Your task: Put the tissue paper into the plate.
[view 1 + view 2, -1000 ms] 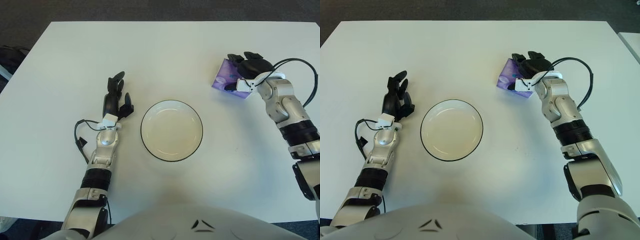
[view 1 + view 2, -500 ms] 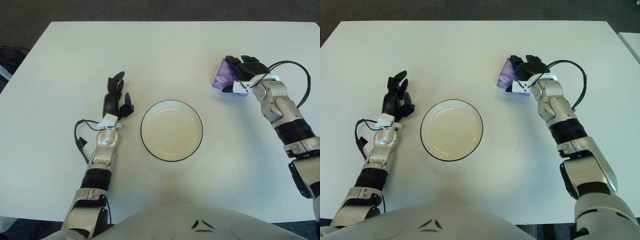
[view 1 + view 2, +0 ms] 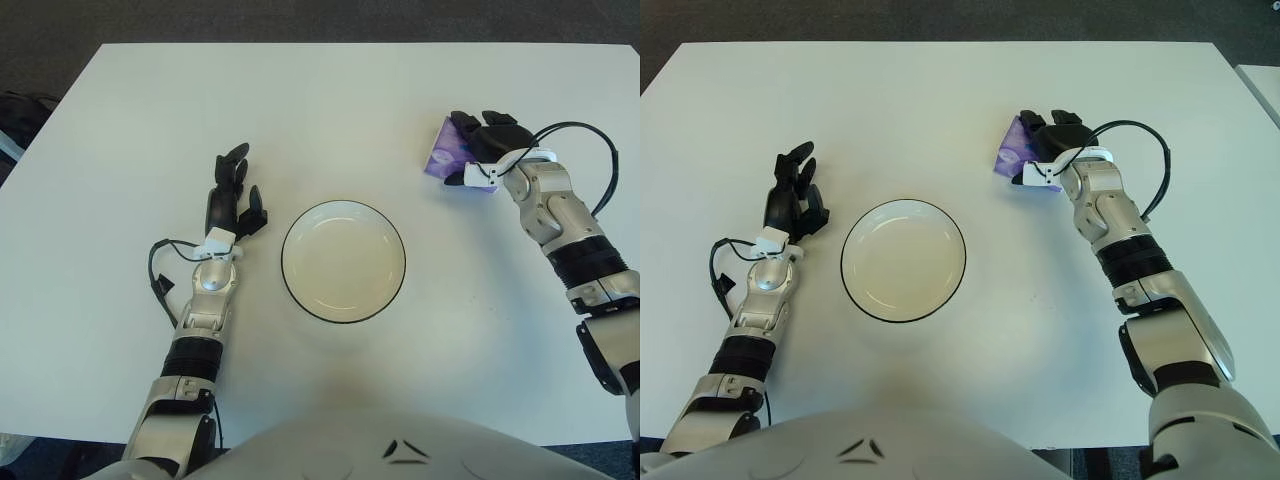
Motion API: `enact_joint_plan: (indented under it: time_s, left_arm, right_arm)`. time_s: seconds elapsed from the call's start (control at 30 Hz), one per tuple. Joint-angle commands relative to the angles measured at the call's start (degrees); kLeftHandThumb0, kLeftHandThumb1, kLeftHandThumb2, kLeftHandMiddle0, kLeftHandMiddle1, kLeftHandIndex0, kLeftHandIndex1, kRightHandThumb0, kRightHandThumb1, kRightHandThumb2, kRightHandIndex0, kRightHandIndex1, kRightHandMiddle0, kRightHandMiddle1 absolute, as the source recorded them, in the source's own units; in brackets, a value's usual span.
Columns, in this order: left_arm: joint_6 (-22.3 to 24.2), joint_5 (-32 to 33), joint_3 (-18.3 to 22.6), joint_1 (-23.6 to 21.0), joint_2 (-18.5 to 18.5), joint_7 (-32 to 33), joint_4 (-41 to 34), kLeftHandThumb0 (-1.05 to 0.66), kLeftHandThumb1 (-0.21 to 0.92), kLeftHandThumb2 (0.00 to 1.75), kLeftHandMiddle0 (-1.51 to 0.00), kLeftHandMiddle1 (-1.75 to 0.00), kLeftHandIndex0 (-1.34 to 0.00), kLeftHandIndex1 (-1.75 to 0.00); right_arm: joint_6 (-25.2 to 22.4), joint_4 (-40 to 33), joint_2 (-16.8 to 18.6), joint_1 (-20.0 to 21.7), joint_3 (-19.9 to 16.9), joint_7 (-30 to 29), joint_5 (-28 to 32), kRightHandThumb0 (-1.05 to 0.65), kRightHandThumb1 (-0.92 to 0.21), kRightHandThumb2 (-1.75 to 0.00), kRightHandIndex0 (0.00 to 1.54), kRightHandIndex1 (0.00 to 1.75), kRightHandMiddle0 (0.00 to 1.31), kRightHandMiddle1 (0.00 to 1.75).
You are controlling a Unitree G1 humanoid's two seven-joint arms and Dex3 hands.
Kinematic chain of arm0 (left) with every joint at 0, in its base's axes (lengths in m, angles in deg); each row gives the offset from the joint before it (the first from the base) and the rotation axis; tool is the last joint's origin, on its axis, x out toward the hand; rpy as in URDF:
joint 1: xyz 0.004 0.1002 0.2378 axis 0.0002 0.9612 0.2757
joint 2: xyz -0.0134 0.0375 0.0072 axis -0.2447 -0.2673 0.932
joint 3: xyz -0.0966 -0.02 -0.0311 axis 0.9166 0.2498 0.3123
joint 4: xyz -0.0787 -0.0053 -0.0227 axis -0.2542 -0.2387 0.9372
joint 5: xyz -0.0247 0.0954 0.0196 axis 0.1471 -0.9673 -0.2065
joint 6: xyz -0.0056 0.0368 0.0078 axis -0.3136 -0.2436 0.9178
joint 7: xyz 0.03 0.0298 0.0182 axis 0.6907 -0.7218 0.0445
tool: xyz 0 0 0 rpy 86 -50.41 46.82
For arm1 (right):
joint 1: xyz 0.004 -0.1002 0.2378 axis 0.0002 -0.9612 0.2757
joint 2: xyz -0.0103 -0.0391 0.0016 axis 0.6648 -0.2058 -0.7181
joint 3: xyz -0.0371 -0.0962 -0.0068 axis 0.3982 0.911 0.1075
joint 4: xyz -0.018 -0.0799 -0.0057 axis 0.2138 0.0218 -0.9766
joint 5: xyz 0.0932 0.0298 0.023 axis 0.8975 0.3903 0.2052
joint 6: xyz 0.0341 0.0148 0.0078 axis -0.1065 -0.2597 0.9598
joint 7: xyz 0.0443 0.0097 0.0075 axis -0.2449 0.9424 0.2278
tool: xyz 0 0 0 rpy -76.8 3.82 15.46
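Versus half a second back: almost no change. Right hand (image 3: 482, 143) is at the same spot over the tissue paper (image 3: 443, 152), wrist cable loop unchanged. Versus one second back it sits slightly further left and back, covering more of the pack. Left hand (image 3: 231, 196) and plate (image 3: 343, 261) have not moved in any frame.

Right hand: on top of the purple tissue pack, at the right far part of the table (image 3: 320, 100). Black fingers (image 3: 1038, 122) drape over the pack's far edge, thumb at its near right corner. Whether the fingers actually clamp the pack or only lie on it cannot be told. Pack looks flat on the table, not lifted.

Left hand: shows just left of the plate, fingers extended pointing away from the robot, relaxed, holding nothing.

Plate: round, white with a dark rim, centre of the table, nothing in it. Tissue is well apart from it, up and to the right. Only bare table top lies between pack and plate.

A black cable (image 3: 158, 281) loops beside the left forearm; another arcs off the right wrist.

Count: one plate, one tissue pack, two hands, one table.
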Motion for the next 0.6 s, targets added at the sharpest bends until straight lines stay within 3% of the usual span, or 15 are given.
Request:
enact_joint_plan:
  time_s: [0.0, 0.37, 0.57]
  left_arm:
    - [0.62, -0.34, -1.07, 6.17, 2.33, 0.33, 4.98, -0.71, 0.92, 0.86, -0.38, 0.0, 0.0, -0.79]
    - [-0.3, -0.31, -0.9, 5.92, 2.34, 0.55, 5.6, -0.7, 0.92, 0.87, -0.38, 0.0, 0.0, -0.79]
    - [0.2, 0.04, -0.76, 5.77, 2.26, 0.24, 5.77, -0.71, 0.92, 0.87, -0.38, 0.0, 0.0, -0.79]
  right_arm:
    - [-0.15, 0.8, 0.33, -0.23, 0.51, -0.01, -0.39, -1.05, -0.92, -0.26, 0.0, 0.0, 0.0, 0.0]
    - [0.23, 4.6, 1.59, 0.48, 1.89, -1.7, -0.71, -1.05, -0.92, -0.21, 0.0, 0.0, 0.0, 0.0]
    - [2.6, 9.41, 2.98, 1.19, 2.41, -7.0, -0.31, -1.0, -0.88, -0.14, 0.02, 0.01, 0.02, 0.01]
